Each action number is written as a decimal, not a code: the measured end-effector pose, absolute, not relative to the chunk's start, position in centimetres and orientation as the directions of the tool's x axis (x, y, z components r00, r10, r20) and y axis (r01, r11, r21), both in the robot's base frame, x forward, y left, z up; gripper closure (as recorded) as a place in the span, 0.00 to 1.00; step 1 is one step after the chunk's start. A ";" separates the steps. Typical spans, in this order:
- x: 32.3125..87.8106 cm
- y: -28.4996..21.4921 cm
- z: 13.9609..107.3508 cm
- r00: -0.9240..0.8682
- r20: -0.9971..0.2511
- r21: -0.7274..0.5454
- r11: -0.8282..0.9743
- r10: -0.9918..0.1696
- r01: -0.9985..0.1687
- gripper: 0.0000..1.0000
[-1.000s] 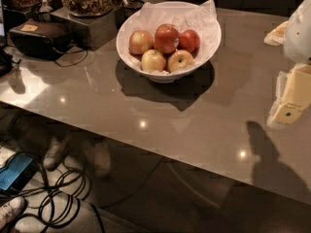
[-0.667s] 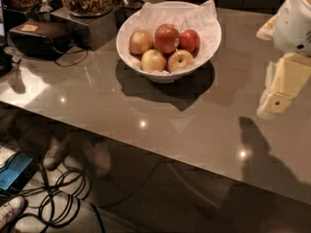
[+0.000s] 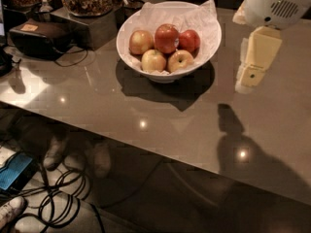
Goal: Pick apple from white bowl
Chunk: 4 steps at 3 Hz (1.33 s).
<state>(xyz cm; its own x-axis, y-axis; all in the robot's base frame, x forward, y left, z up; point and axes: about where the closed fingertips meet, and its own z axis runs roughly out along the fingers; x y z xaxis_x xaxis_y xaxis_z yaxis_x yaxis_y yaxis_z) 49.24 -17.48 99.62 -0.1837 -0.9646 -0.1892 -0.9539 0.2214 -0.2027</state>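
Camera view looks down on the table [image 3: 146,123], where the white bowl [image 3: 124,50] sits near the far edge holding five apples [image 3: 166,38] on crumpled paper [image 3: 197,16]. My worry is that the apples lie packed and touching, so closing on one could nudge a neighbour, roll it or snag the paper. A descent too near the sloping rim might also shove the glossy bowl. The gripper [image 3: 252,67] hangs over the table's right side, just beside the bowl's rim and clear of it (spread wide open). The nearest red apple [image 3: 189,40] lies to the left of the gripper.
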 end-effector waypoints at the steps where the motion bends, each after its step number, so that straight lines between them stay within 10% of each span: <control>1: 49.9 -17.0 99.9 -0.175 -0.205 -0.227 0.221 -0.963 -0.949 0.00; 4: 56.7 -11.1 102.8 -0.176 -0.238 -0.273 0.239 -0.955 -0.932 0.00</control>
<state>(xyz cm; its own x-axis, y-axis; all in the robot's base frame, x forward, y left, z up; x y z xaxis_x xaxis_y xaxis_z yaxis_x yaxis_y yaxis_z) 56.74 -11.11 102.80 -0.1758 -0.9552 -0.2381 -0.9319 0.2395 -0.2726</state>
